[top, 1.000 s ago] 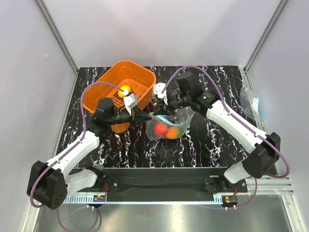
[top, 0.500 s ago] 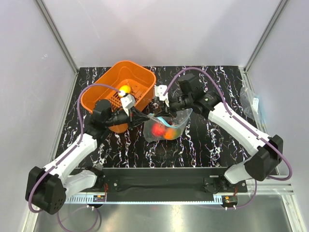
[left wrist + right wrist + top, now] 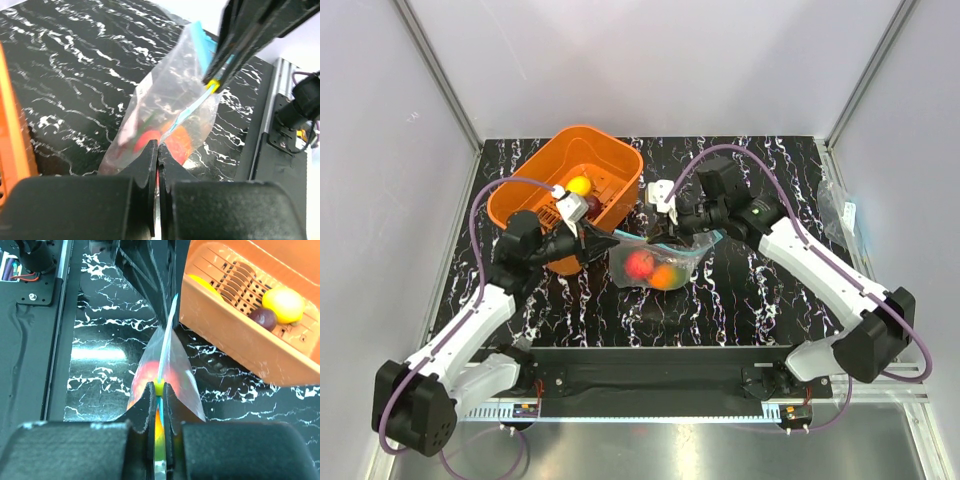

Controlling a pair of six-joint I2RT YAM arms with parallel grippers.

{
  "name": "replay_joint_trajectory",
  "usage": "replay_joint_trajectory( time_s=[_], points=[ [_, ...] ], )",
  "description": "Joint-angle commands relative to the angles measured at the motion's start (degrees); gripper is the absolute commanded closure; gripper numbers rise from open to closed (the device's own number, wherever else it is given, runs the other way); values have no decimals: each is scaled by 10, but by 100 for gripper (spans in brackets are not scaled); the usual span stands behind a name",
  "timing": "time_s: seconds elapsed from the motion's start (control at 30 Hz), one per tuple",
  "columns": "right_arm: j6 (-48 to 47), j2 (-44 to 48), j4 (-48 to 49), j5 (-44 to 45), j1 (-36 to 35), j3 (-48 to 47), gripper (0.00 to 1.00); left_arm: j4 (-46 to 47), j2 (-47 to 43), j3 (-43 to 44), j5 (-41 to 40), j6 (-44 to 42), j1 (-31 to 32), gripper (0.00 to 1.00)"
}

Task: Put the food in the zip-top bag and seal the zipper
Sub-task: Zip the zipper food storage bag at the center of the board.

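Observation:
The clear zip-top bag (image 3: 655, 262) hangs between both grippers, holding the red apple (image 3: 639, 264) and the orange-green mango (image 3: 664, 276). My left gripper (image 3: 611, 238) is shut on the bag's left mouth corner; in the left wrist view (image 3: 158, 146) the teal zipper (image 3: 188, 112) runs taut from it. My right gripper (image 3: 672, 232) is shut on the zipper at a small yellow slider (image 3: 159, 387). The bag (image 3: 165, 357) spreads below the strip. The yellow lemon (image 3: 283, 304) and a purple plum-like fruit lie in the orange basket. I cannot make out the chive bunch.
The orange slotted basket (image 3: 525, 205) stands at the back left, close behind my left gripper, and its wall (image 3: 235, 347) is right beside the bag. Another clear bag (image 3: 841, 213) lies off the table's right edge.
My left gripper has drawn back to the left and my right gripper has shifted slightly right. The bag's mouth, curved open before, is now pulled straighter between my grippers.

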State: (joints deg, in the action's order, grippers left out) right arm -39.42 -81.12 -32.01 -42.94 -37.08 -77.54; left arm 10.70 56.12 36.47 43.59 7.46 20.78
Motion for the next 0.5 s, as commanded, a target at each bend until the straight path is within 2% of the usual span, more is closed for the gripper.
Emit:
replay_joint_trajectory(
  time_s=[0.0,0.2,0.47],
  points=[
    [-8,47,-24,7,17,12,100,-9,-22,-7,-85,2,-29,100],
    [-12,75,-24,17,37,42,100,-36,-50,-30,-140,25,-71,100],
    [-26,119,-32,39,62,86,100,-69,-84,-43,-236,59,-93,100]
  ],
)
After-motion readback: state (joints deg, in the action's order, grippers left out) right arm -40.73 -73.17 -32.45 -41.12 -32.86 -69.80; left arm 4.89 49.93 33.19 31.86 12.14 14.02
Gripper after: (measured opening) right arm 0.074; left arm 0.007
